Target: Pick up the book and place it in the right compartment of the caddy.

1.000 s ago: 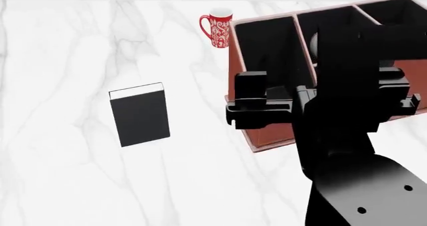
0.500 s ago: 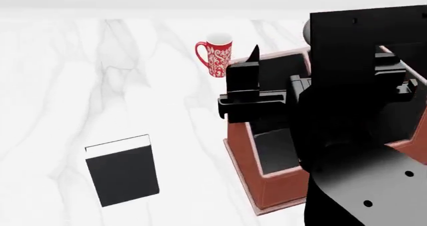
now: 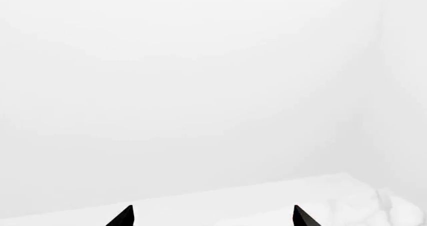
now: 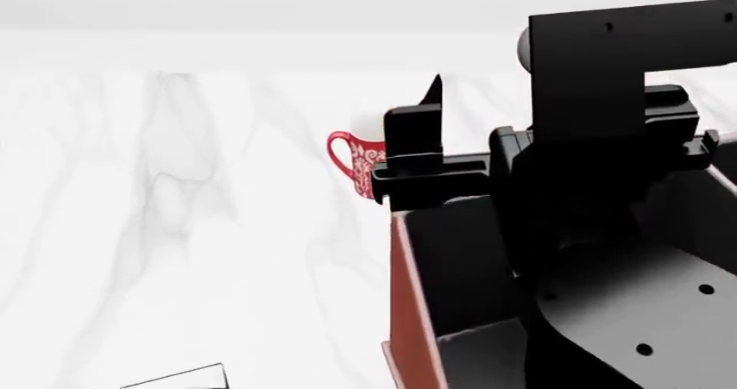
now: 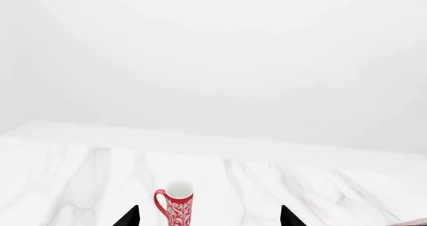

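Task had barely started, by my read: nothing was picked, nothing was placed. The room was a blank white void, no walls or fixtures resolvable. The worktop was white marble with grey veining, its far edge visible in both the head and right wrist views. The caddy sat at the right of the head view, reddish-brown outer wall and black interior, mostly hidden behind the right arm; the dividers weren't readable there, so I couldn't confirm which section was the right compartment or whether it held anything. The right gripper was raised above the near-left part of the caddy, pointing out over the worktop toward the red patterned mug; its fingertips stood well apart with nothing between them. The left gripper was likewise spread wide and empty, aimed at blank white, and it did not show in the head view. The book stood upright on the worktop, well apart from the caddy, only a top corner showing at the bottom edge of the head view, untouched. Still left: reach, grasp, lift, carry, insert.
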### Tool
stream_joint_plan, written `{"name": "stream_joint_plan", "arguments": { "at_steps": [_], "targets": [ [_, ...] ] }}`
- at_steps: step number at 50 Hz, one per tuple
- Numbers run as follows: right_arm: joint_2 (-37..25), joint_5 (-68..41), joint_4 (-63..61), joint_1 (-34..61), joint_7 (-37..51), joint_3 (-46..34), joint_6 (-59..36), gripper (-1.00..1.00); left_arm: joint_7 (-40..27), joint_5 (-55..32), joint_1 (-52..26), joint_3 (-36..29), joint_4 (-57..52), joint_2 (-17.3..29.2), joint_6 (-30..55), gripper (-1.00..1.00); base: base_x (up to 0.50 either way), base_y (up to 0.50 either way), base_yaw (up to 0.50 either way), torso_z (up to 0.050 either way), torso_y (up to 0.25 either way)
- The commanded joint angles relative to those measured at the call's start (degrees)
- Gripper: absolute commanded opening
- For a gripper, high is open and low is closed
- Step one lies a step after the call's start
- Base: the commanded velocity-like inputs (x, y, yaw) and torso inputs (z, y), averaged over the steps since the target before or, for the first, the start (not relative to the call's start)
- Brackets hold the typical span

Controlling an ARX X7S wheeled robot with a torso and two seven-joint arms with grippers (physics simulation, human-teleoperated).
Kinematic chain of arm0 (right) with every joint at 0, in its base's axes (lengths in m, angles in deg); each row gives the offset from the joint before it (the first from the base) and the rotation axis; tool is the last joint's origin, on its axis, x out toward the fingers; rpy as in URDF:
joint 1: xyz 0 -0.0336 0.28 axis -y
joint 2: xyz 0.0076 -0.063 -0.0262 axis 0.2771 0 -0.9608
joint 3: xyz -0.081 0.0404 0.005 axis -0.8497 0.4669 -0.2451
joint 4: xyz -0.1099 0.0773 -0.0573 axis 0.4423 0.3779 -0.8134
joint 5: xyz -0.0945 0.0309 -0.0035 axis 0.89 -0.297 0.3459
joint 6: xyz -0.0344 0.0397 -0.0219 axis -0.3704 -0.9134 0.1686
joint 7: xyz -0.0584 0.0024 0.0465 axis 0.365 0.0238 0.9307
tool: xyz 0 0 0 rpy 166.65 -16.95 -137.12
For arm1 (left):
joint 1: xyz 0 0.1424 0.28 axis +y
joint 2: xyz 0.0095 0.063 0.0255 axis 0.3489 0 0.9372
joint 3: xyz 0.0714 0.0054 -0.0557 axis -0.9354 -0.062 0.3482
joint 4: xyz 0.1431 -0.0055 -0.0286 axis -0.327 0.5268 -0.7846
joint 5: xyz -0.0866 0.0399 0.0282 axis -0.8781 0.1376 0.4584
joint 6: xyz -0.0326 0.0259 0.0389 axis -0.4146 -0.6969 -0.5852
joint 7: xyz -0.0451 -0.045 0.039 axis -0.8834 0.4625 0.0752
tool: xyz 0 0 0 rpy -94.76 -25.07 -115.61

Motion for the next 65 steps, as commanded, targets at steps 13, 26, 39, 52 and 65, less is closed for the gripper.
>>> {"name": "stream_joint_plan", "arguments": {
  "at_steps": [13, 26, 39, 52, 65],
  "targets": [
    [-0.9, -7.0, 2.2, 1.4, 4.1, 0.5, 2.2, 1.00, 1.3, 0.8, 0.0, 1.1, -0.2, -1.2, 0.0, 1.00, 0.50, 0.00, 0.00, 0.000, 0.001],
    [-1.3, -9.0, 3.5, 1.6, 6.9, 0.1, 2.0, 1.00, 1.3, 0.7, 0.1, 1.3, -0.2, -1.1, 0.0, 1.00, 0.49, 0.00, 0.00, 0.000, 0.002],
    [-1.6, -11.6, 4.3, 1.9, 8.3, -0.2, 2.6, 1.00, 1.2, 0.7, 0.1, 1.1, -0.1, -1.3, -0.4, 1.00, 0.04, 0.00, 0.00, 0.000, 0.002],
    [-2.1, -26.4, 13.4, 7.4, 18.4, -0.7, -0.3, 1.00, 1.1, 0.8, 0.2, 0.6, -0.1, -1.9, -0.9, 1.00, 0.00, 0.00, 0.00, 0.000, 0.000],
    [-7.0, -41.3, 18.0, 13.0, 19.6, -8.9, 1.2, 1.00, 1.0, 0.9, 0.3, 0.6, 0.4, -1.7, -1.1, 1.00, 0.00, 0.00, 0.00, 0.000, 0.000]
  ]
}}
